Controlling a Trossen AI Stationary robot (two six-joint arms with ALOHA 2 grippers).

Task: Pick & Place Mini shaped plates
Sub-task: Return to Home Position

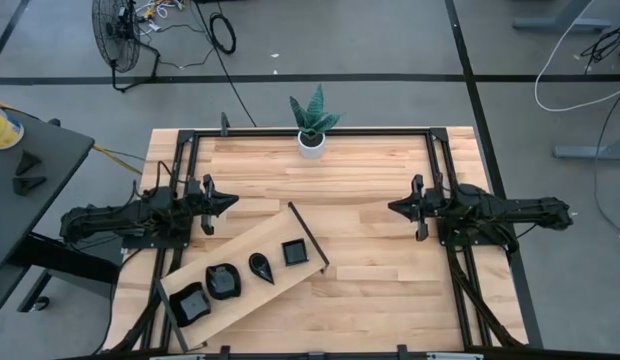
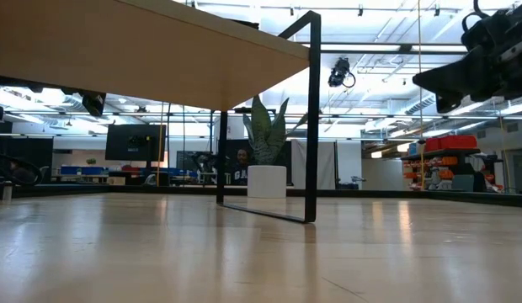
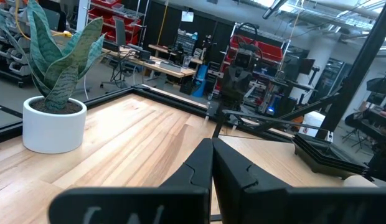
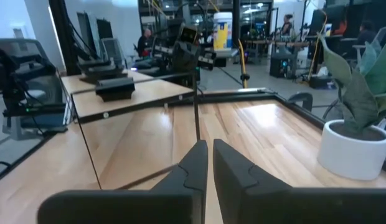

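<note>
Nearest each wrist cam are our own fingers: left gripper (image 3: 211, 143) is pinched together with nothing in it, right gripper (image 4: 210, 144) same, together and empty. From above we have both arms parked at their own table edges, tips facing inward, well apart from the work. Mini shaped plates (image 1: 223, 281) all sit on the angled shelf board (image 1: 258, 232) at the front left of the table (image 1: 370, 170), in four separate piles in a row: squarish, wavy round, teardrop, square. We can't count how many per pile from these views. No loose plate shows on the table top in the overhead, only the plant pot (image 1: 311, 144) at the far edge. Our read: placing is done, stacks look tidy, nothing hanging off the board. What's left looks like just settling both arms at home, and they look close to it or there.
</note>
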